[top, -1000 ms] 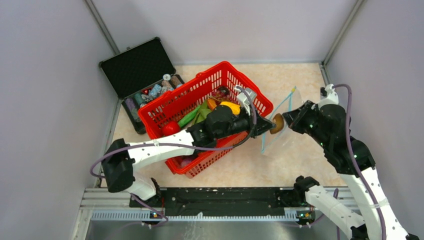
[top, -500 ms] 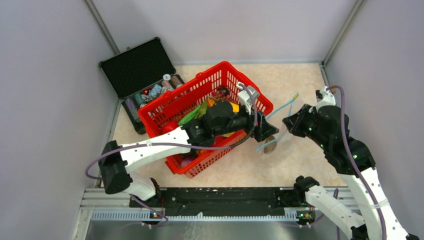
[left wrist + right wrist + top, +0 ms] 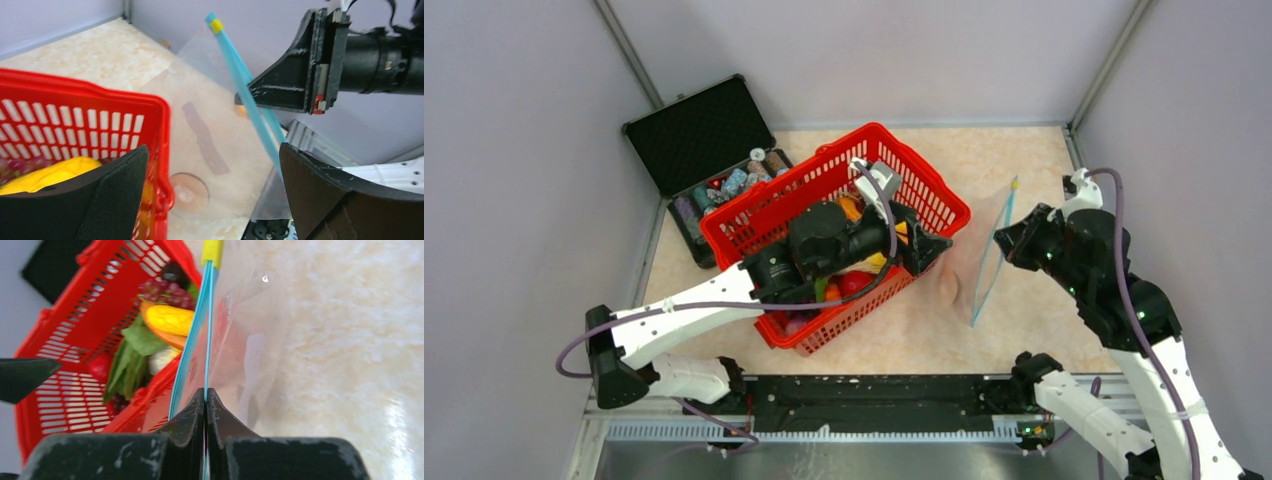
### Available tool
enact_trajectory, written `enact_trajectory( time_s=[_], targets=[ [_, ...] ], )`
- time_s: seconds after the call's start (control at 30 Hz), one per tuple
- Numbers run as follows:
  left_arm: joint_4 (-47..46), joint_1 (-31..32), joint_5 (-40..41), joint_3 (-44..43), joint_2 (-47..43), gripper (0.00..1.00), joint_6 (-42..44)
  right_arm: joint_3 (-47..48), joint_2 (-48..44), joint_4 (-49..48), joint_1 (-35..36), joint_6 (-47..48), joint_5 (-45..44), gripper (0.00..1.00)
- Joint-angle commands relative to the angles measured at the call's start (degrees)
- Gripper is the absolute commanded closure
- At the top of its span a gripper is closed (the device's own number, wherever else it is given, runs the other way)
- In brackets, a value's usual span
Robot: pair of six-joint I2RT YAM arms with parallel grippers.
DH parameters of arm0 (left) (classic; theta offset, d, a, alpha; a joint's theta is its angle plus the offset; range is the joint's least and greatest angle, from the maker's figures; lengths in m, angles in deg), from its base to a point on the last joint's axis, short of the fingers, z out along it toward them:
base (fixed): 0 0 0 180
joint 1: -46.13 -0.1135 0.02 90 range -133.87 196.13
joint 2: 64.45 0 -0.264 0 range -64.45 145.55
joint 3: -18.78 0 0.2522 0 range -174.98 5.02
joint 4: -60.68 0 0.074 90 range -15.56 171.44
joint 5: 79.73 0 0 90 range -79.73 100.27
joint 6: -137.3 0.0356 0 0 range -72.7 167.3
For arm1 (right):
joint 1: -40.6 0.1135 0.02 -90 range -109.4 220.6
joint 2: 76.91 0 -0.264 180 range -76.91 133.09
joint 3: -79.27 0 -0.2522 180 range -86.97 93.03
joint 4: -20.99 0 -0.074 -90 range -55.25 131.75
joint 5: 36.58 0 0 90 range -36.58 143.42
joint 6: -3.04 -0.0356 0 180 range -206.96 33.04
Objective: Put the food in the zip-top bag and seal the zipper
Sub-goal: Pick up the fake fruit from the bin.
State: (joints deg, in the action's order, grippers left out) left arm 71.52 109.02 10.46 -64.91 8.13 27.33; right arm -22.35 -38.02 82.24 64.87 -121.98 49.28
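Left gripper: my left gripper [image 3: 932,247] [image 3: 214,150] hangs over the 4 o'clock wall of the red basket [image 3: 794,182] [image 3: 75,127], nose towards the bag. Its fingers are spread wide with nothing between them.
Right gripper: my right gripper [image 3: 1002,240] [image 3: 206,396] is pinched fully closed on the bag's top edge, roughly midway along it, with the plastic caught between the fingertips.
Zip-top bag: the zip-top bag [image 3: 969,262] [image 3: 200,100] [image 3: 260,340] hangs in the air above the table [image 3: 1024,150] at 3 o'clock from the basket, just beside its wall. It is held up by that one pinch.
Zipper: the zipper [image 3: 992,255] [image 3: 245,85] [image 3: 207,340] runs from 1 o'clock down to 7 o'clock in the top view, with a yellow tab [image 3: 212,250] at its far end. On my right wrist camera the two blue strips part a little ahead of the fingers.
Food at the bag: a round brown piece [image 3: 188,189] [image 3: 948,288] shows through the clear plastic low down.
Food in the basket: a yellow piece [image 3: 170,319] [image 3: 50,172], purple grapes [image 3: 165,290], green leaves [image 3: 130,355] and a red piece [image 3: 854,283].
Black case: the black case [image 3: 699,130] lies open at 10 o'clock from the basket, close against it. I cannot tell whether they touch.
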Motion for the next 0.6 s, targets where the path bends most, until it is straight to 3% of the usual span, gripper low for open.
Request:
enact_trajectory(
  time_s=[0.0,0.13,0.3,0.43,0.57],
  targets=[
    [4.4,-0.4,8.0,2.5,-2.7,0.02,2.5,3.9,3.6,6.2,0.5,2.3,-7.9,1.00],
    [6.2,-1.3,13.7,5.4,-6.0,0.01,1.9,5.6,0.7,7.2,0.4,2.9,-12.9,1.00],
    [9.1,-6.1,13.1,7.1,-7.9,0.01,-0.6,13.4,2.4,15.6,0.4,5.5,-19.8,1.00],
    [11.0,-11.9,11.6,9.5,-9.8,0.01,-2.0,13.7,6.8,19.3,0.4,9.0,-18.5,1.00],
    [12.7,-20.1,7.3,12.0,-11.3,0.01,-3.3,5.2,9.4,12.4,0.4,8.7,-9.7,1.00]
  ],
)
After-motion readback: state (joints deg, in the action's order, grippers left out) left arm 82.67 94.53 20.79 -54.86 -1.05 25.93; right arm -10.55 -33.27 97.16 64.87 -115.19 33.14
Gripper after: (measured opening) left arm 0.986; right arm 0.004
